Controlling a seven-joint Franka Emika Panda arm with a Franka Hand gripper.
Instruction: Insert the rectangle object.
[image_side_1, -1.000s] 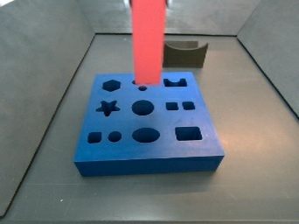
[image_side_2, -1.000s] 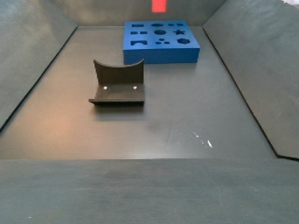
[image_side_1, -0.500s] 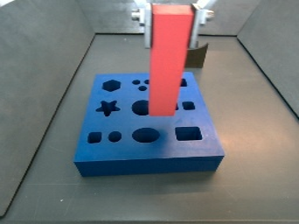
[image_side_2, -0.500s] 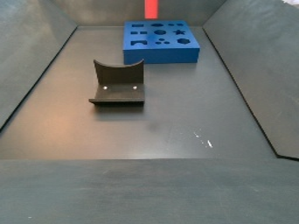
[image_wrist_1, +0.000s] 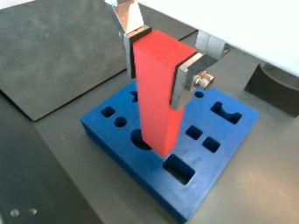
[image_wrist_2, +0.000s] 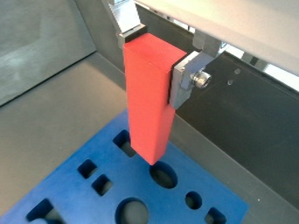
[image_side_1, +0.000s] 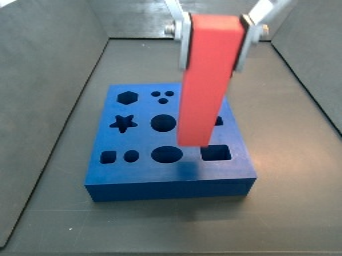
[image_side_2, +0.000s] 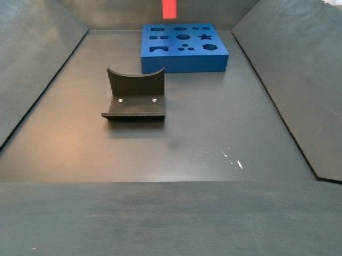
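The gripper (image_side_1: 214, 20) hangs above the blue block (image_side_1: 134, 175), its flat silver fingers (image_wrist_1: 187, 77) pinching the upper end of the red rectangular bar (image_side_1: 209, 85). The bar is long, smooth and matte, with flat faces and sharp edges; it hangs roughly upright, leaning a little in a side view. Its lower end is over the block's top near the rectangular hole (image_side_1: 215, 153); whether it touches the surface I cannot tell. In both wrist views the bar (image_wrist_2: 149, 96) sits between the plates, one plate carrying a screw. The block is a thick blue slab with cut-outs: hexagon, star, circles, oval and small squares. The dark grey block with a curved notch (image_side_2: 135, 95) stands well apart on the dull grey floor (image_side_2: 201, 140).
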